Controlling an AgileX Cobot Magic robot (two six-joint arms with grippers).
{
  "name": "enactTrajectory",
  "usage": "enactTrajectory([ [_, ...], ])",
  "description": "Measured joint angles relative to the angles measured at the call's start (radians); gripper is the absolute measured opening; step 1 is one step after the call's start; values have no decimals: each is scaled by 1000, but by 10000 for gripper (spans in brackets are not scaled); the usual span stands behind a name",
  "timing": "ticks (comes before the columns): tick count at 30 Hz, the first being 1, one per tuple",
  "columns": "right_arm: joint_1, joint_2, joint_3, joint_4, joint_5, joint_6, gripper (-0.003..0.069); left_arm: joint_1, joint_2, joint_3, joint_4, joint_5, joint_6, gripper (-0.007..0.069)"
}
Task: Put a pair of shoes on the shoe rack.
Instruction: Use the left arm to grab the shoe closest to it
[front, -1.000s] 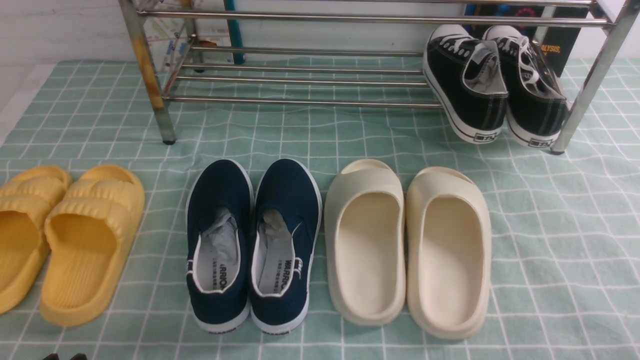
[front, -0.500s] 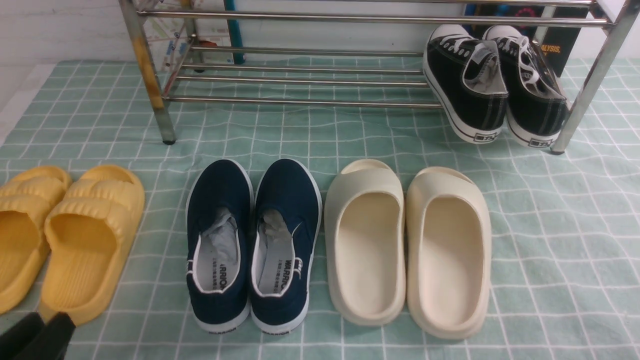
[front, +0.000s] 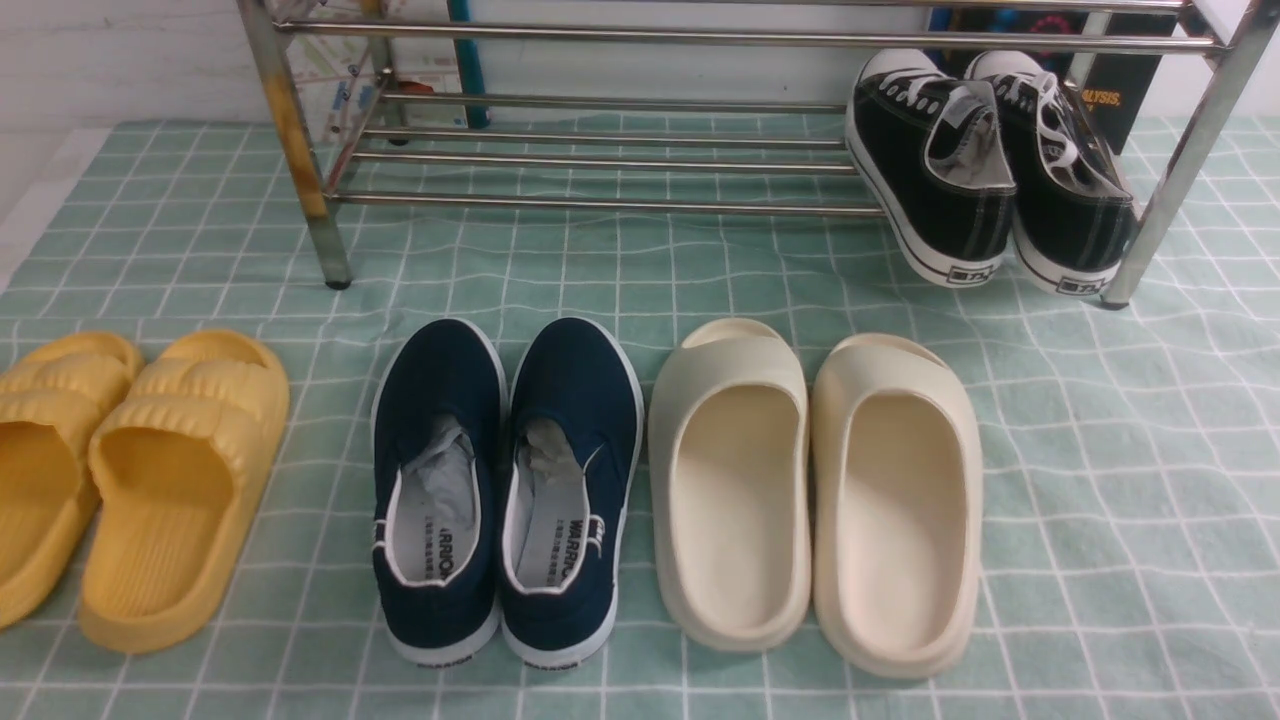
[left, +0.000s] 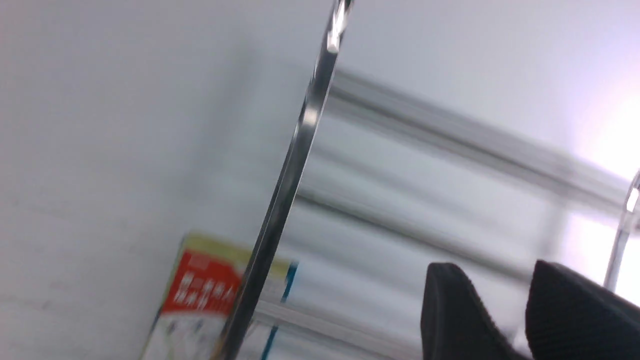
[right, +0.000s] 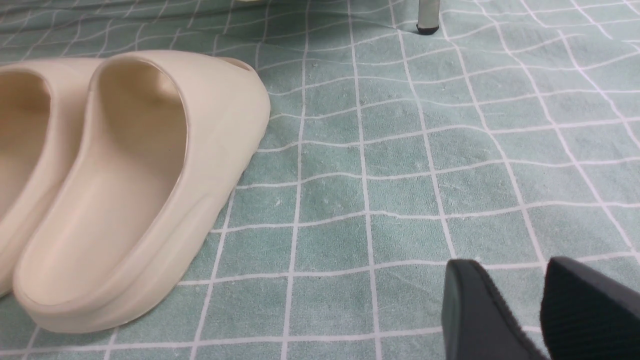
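The pair of shoes, two navy slip-ons (front: 505, 485) with white soles, stands side by side on the green checked cloth, heels toward me. Behind them stands the chrome shoe rack (front: 600, 203); the left part of its lower shelf is bare. Neither gripper shows in the front view. In the left wrist view, my left gripper (left: 492, 270) is open, with nothing between its black fingers, and the view is a blurred one of the shoe rack's leg (left: 295, 160) and bars. My right gripper (right: 505, 267) is open over bare cloth, to the right of the cream slides.
Black lace-up sneakers (front: 985, 170) sit on the rack's lower shelf at the right. Cream slides (front: 815, 490) lie right of the navy pair, yellow slides (front: 150, 480) to its left. A red-labelled box (left: 200, 295) stands behind the rack. A rack foot (right: 428, 20) rests on the cloth.
Black fingers rose into the front view's bottom left corner half a second ago and are now out of that view. The shoes have not moved.
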Motion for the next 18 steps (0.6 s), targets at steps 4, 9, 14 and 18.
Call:
enactTrajectory([
  [4, 0, 0, 0, 0, 0, 0, 239, 0, 61, -201, -19, 108, -85, 125],
  [9, 0, 0, 0, 0, 0, 0, 239, 0, 273, -517, -12, 515, -46, -13],
  [14, 0, 0, 0, 0, 0, 0, 239, 0, 594, -632, -9, 745, -21, -13],
  [18, 0, 0, 0, 0, 0, 0, 239, -8, 844, -670, -37, 893, -20, -13],
])
